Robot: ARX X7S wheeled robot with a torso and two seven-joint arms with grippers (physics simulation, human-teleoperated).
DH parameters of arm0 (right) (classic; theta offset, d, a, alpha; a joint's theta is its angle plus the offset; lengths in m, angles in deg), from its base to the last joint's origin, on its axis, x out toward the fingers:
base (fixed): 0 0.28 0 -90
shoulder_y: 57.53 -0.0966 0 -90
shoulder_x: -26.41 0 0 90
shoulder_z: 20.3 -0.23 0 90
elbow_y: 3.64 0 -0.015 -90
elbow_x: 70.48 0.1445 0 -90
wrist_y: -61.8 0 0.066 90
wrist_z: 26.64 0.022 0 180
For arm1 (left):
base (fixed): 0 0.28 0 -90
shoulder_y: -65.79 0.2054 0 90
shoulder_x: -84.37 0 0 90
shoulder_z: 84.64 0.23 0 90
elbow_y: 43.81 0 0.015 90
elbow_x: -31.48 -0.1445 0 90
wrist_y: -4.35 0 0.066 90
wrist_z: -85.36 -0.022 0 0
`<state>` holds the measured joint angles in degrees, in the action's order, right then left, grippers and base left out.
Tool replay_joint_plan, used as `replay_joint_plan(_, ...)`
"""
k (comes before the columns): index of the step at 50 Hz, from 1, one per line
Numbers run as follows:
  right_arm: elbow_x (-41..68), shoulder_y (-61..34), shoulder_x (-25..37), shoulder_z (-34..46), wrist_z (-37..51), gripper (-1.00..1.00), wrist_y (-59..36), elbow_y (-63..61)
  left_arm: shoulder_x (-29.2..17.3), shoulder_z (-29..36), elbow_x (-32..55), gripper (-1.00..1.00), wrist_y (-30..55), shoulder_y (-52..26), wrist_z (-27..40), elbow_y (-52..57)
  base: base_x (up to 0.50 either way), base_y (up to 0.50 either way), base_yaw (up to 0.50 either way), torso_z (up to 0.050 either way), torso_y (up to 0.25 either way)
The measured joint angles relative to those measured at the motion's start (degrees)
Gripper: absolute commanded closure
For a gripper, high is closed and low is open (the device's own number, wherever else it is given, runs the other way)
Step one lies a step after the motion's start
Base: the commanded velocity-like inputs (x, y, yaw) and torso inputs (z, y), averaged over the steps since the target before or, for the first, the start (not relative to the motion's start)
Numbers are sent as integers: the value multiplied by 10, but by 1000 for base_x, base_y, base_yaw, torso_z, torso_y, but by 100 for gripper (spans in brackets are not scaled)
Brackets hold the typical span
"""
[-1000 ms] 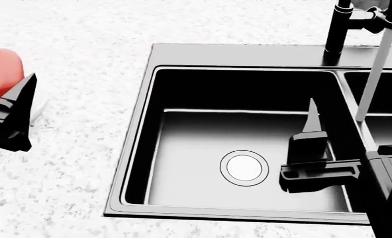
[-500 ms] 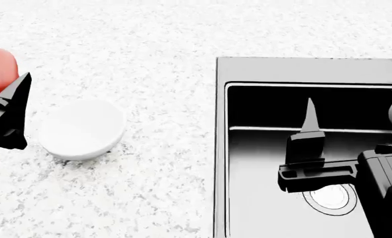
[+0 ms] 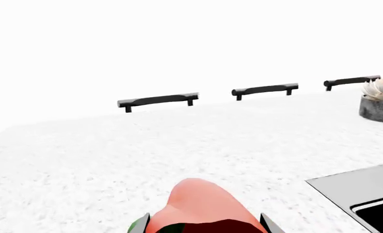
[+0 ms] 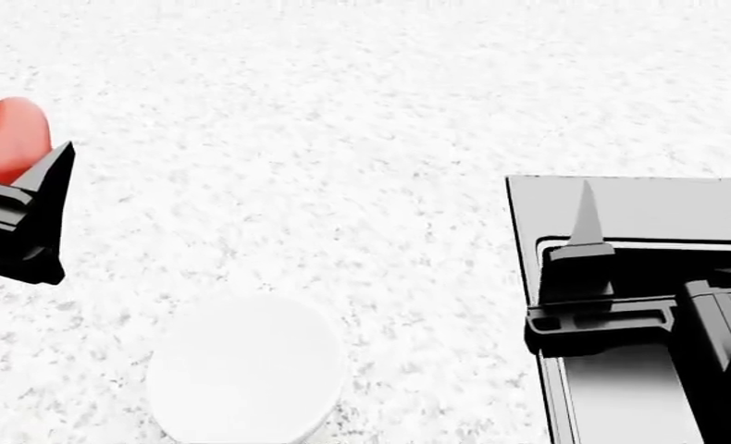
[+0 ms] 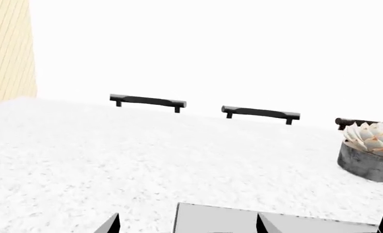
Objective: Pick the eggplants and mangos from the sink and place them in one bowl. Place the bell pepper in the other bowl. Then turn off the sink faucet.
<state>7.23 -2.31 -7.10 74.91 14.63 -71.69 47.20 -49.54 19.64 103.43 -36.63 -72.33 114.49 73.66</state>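
Left claw around glossy lobed bell pepper

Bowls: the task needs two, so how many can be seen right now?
1. A white bowl sits on the speckled counter, left of the sink, low in the head view. The second may lie outside the frames.

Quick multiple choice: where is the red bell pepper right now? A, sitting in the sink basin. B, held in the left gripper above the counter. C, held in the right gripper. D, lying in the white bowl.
B: the bell pepper sits between the fingers of the left gripper over the speckled counter, while the white bowl below it holds nothing and the right gripper at the sink carries no pepper.
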Motion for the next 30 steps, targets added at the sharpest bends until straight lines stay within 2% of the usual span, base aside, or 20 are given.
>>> replay_joint_plan(11,12,0,2,-4,1,-100,2,-3,31,23,34,100,17,-19,-4,1,16,46,0,0,1)
replay_joint_plan(20,23,-5,3,-3,3,-100,-1,-2,86,64,88,100,47,-47,-2,-15,0,0,0,0,0)
replay_joint_plan(30,30,-4,4,-2,5,-100,-3,-1,140,116,91,100,68,-65,-12,-47,0,0,0,0,0)
